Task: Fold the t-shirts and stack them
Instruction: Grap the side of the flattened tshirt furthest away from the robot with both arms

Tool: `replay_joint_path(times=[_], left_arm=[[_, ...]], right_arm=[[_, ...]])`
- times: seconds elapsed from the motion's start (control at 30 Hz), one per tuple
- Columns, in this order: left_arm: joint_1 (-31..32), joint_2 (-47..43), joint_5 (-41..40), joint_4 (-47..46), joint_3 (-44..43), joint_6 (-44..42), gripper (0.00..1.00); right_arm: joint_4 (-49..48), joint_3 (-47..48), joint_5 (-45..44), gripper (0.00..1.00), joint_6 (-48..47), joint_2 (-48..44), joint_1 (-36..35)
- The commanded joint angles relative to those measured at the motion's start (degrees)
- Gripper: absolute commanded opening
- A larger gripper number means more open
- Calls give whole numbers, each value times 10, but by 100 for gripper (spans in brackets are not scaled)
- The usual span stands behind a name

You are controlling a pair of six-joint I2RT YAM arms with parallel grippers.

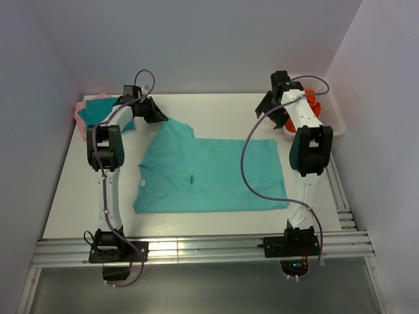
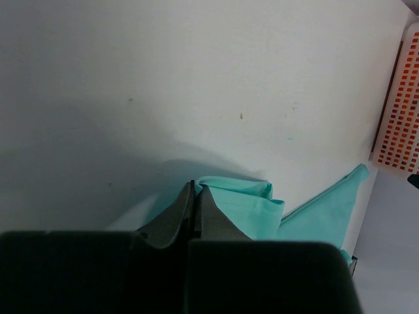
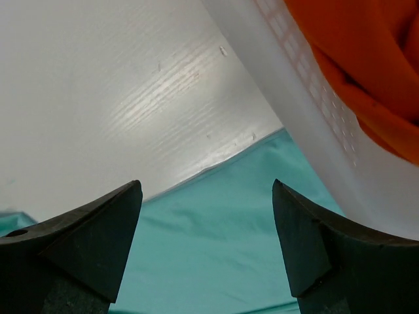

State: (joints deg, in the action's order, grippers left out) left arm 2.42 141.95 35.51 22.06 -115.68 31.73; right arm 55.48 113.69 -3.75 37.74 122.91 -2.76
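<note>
The mint tee [image 1: 216, 176] lies spread flat on the table [image 1: 85, 190], left of the basket [image 1: 334, 118] and nearer the arm bases. Its far right corner comes close beside the basket's white wall [image 3: 314, 118]. The tee's long axis runs left to right. The straight hem edge faces the basket and what looks like the neck end points away from it, to the left. One sleeve juts out at the far left corner, and a small crease sits near the middle. The left gripper [image 1: 157, 114] is at that sleeve, well left of the basket. In its wrist view the two fingers [image 2: 196, 190] are pressed together, with a raised fold of the mint tee [image 2: 249, 209] at their tips, so it seems to pinch the cloth. The right gripper [image 1: 278, 118] hangs just left of the basket, above the tee's corner. Its jaws stand wide apart and hold nothing [image 3: 206, 190], with mint cloth [image 3: 222, 248] showing between them below. An orange cloth [image 3: 366, 59] lies in the basket. The teal tee [image 1: 108, 108] and pink tee [image 1: 80, 112] lie heaped together at the table's far left corner, well away from the basket, with the teal on top of the pink.
</note>
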Motion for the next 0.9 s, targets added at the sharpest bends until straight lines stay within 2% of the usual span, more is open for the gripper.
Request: replay_joint_path(times=[0.0, 0.13, 0.33, 0.63, 0.87], left_arm=[[-22, -33, 13, 12, -13, -22, 0], [-54, -39, 24, 13, -5, -24, 0], [-73, -37, 47, 1, -4, -10, 0], [-73, -31, 97, -27, 14, 9, 0], [-58, -30, 112, -33, 19, 11, 0]], right_arm=[[49, 68, -31, 87, -6, 35, -7], [82, 119, -46, 86, 4, 83, -14], [74, 105, -57, 86, 2, 99, -22], [40, 133, -20, 82, 5, 147, -37], [59, 203, -17, 80, 12, 204, -38]])
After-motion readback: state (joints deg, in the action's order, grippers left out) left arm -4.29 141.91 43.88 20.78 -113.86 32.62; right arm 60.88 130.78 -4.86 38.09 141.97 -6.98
